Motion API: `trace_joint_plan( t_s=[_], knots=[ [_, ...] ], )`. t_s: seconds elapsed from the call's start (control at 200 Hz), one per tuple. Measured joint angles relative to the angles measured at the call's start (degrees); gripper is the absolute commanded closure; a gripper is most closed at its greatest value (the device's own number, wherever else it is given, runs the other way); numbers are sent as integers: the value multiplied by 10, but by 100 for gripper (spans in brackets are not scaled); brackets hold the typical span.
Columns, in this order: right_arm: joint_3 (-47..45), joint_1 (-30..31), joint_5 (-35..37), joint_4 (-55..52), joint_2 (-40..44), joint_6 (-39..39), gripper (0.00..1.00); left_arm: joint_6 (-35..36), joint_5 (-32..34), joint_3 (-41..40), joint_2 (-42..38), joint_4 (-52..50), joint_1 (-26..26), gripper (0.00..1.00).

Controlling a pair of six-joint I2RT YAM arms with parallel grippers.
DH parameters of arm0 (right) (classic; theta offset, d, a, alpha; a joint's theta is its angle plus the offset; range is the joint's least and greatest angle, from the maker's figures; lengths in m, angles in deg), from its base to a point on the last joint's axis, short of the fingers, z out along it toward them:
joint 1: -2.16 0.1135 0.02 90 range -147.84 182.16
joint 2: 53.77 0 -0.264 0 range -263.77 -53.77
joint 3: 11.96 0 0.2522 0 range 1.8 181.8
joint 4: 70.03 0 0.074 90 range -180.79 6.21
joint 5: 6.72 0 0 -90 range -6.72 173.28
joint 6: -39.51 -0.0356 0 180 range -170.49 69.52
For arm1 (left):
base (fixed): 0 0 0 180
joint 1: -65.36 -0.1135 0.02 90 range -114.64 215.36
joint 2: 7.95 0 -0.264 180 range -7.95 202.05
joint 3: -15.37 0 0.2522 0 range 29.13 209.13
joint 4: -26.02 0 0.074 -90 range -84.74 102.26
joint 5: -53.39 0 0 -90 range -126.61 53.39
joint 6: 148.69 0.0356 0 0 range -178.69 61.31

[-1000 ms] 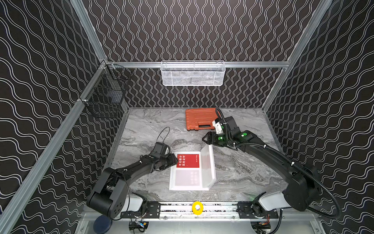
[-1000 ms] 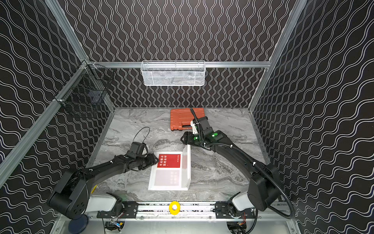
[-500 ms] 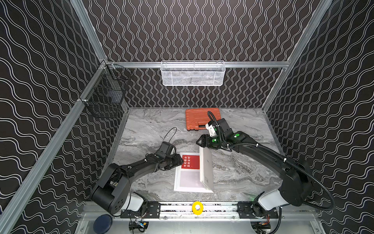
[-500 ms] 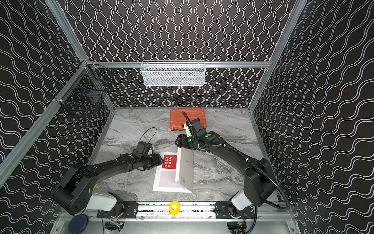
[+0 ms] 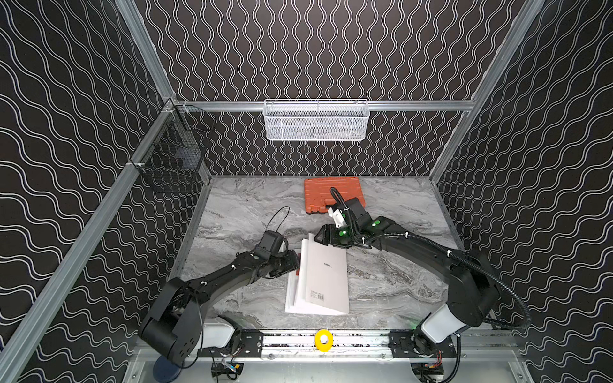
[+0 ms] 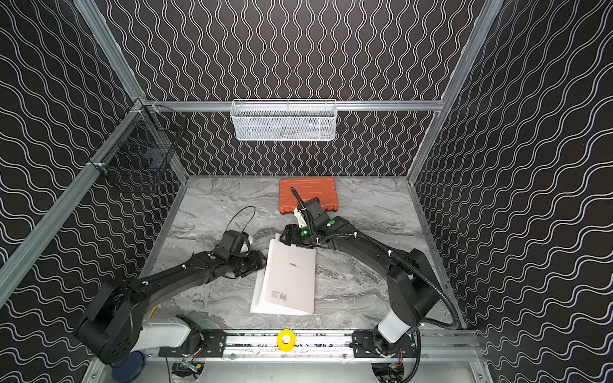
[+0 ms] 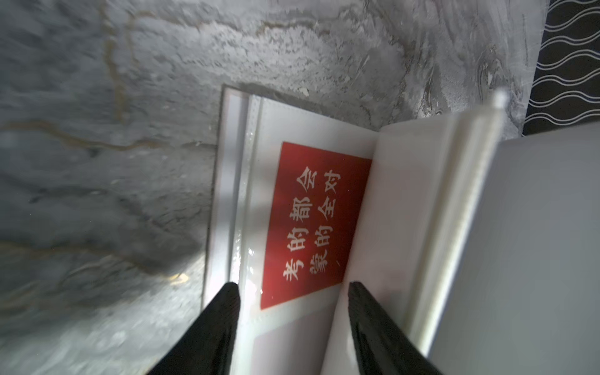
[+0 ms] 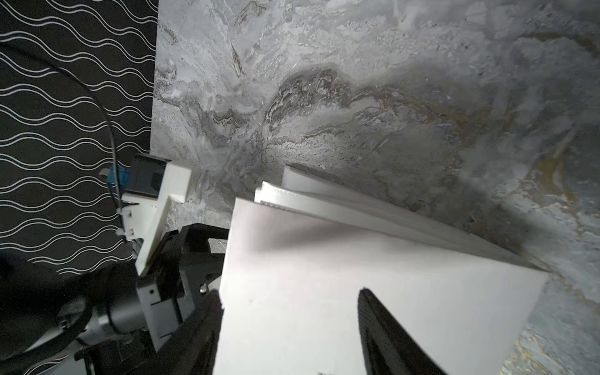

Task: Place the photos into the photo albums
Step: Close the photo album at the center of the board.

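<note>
Left gripper (image 5: 296, 265) is down low at the open side of the photo album (image 5: 326, 278), jaws parted, nothing pinched between them! Its two black fingers (image 7: 220, 324) straddle a glossy sleeve page, and there's a red photo (image 7: 316, 224) with white characters, lying flat on that inside page, apparently under the clear sleeve. The album sits mid-way across the grey marble table (image 5: 398, 265), plain back cover facing up, barcode (image 5: 316, 294) toward the near edge. That cover isn't flat: it slopes up over the photo, with white pages fanned beneath it on the side facing the left arm.

Moving back now: right gripper (image 5: 320, 237) is at the album's far corner, jaws spread wide, the cover's edge running between them, one finger (image 8: 383, 331) lying across the cover's outer face. No squeeze on it that I can see.

Beyond that, an orange tool case (image 5: 331, 192) lies closed near the back wall. Up on the back rail hangs a white mesh basket (image 5: 315, 121), and a black wire basket (image 5: 172, 159) hangs on the side rail by the left arm.
</note>
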Motion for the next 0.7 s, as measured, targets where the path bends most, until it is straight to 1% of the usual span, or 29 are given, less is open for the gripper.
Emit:
trace_joint_plan(
  t_s=[0.14, 0.195, 0.25, 0.265, 0.285, 0.33, 0.41, 0.555, 0.655, 0.68, 0.7],
  knots=[
    [1, -1, 4, -1, 1, 13, 29, 28, 37, 24, -31, -51, -25, 37],
    [1, -5, 6, -5, 5, 18, 19, 42, 49, 31, -41, -70, -44, 36],
    [1, -14, 10, -10, 13, 30, 16, 56, 53, 38, -46, -84, -65, 34],
    [0, -17, 14, -10, 17, 32, 12, 58, 54, 41, -47, -86, -70, 33],
    [-2, -22, 20, -11, 20, 35, 9, 61, 56, 44, -47, -89, -77, 32],
    [-6, -37, 26, -12, 30, 42, 8, 73, 60, 51, -45, -96, -93, 27],
    [-16, -75, 35, -16, 45, 56, 7, 88, 63, 64, -39, -104, -115, 22],
    [-38, -158, 53, -21, 70, 75, 5, 115, 79, 86, -37, -106, -140, 18],
    [-52, -193, 87, -23, 91, 91, 3, 127, 104, 98, -36, -105, -148, 17],
    [-55, -198, 96, -23, 95, 95, 3, 131, 112, 102, -34, -105, -150, 12],
    [-57, -203, 104, -23, 98, 99, 3, 132, 120, 105, -31, -104, -152, 10]
  ],
)
